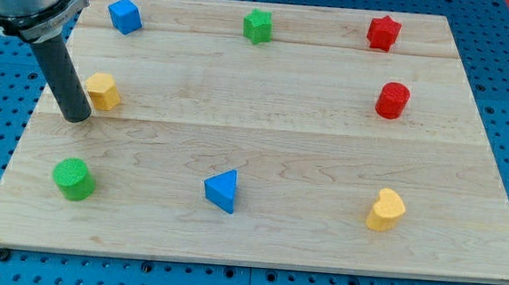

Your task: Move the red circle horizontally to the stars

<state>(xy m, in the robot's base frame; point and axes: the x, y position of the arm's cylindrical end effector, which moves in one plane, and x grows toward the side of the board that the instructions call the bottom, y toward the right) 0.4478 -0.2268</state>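
The red circle (392, 100) stands near the board's right side, below the red star (383, 32) at the top right. The green star (257, 25) sits at the top centre. My tip (75, 117) rests on the board at the far left, just left of and touching or almost touching the yellow hexagon-like block (103, 90). The tip is far from the red circle, across the board's width.
A blue cube (124, 15) is at the top left. A green cylinder (73, 179) is at the bottom left, a blue triangle (222, 190) at the bottom centre, a yellow heart (385, 209) at the bottom right. The wooden board (256, 243) lies on blue pegboard.
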